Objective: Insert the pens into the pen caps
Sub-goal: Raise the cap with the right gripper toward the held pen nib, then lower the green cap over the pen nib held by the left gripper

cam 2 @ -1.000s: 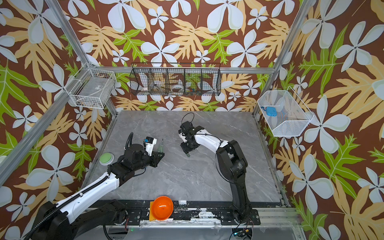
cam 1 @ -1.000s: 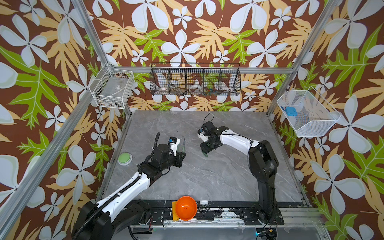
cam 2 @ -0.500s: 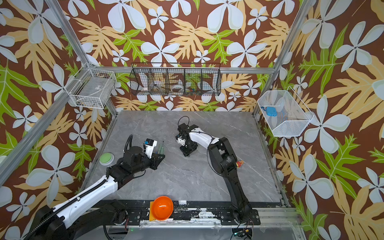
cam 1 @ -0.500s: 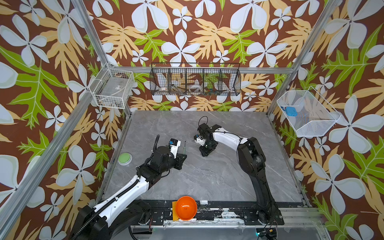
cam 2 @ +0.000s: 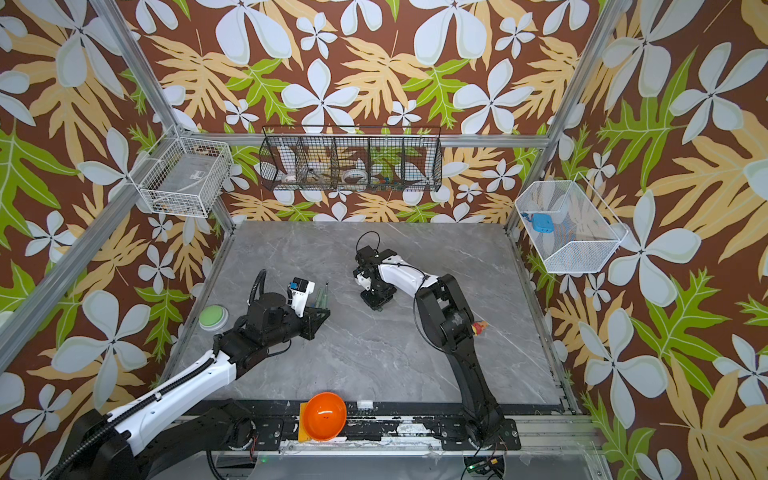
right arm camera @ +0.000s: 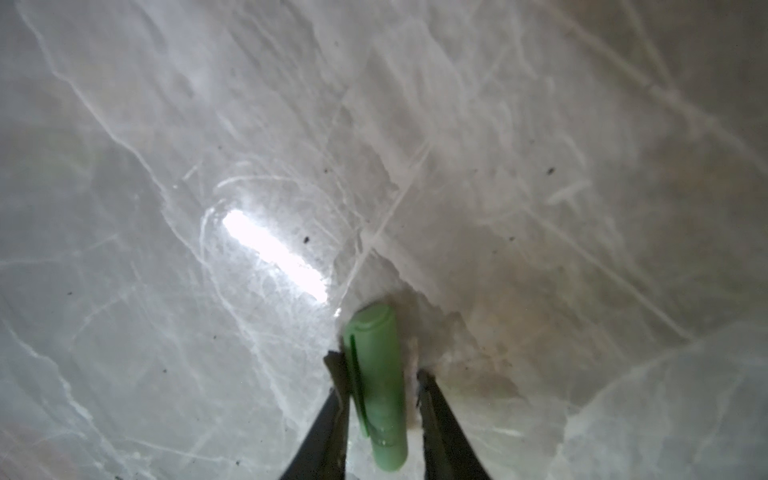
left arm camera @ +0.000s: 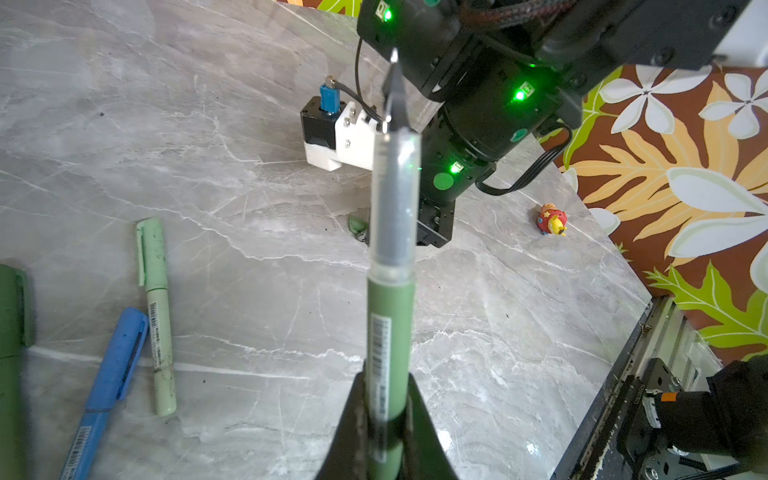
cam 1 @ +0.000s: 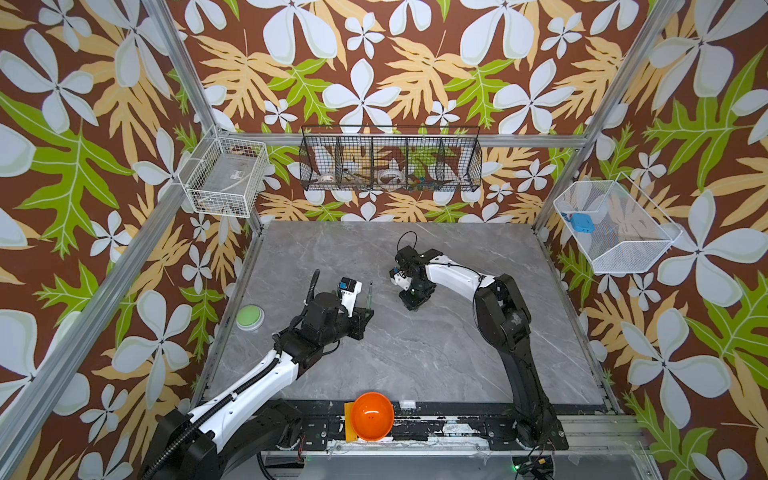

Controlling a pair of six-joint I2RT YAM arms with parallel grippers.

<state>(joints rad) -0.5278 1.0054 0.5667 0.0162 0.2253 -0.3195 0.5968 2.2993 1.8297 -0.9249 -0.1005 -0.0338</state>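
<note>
Green and uncapped, the pen (left arm camera: 388, 324) is clamped in your left tool (left arm camera: 384, 415), tip toward the desk's (right arm camera: 540, 166) 12 o'clock edge. Farther on, at its 3 o'clock, your right tool (right arm camera: 378, 368) straddles the green cap (right arm camera: 374, 340) lying flat, jaws slightly apart, not pinching.

I've got the grey marbled worktop (cam 1: 436, 357) in both top views. The left wrist view shows three pens lying flat on it, caps on. The pale green pen (left arm camera: 157, 316) and blue pen (left arm camera: 112, 374) are just beside each other, and the dark green pen (left arm camera: 12, 353) is cut off at the frame edge. A loose green cap (right arm camera: 376, 382) lies on its side mid-worktop. There's a small red-and-yellow toy figure (left arm camera: 552, 220) near the right edge and a green button (cam 1: 249, 318) at the left edge.
</note>
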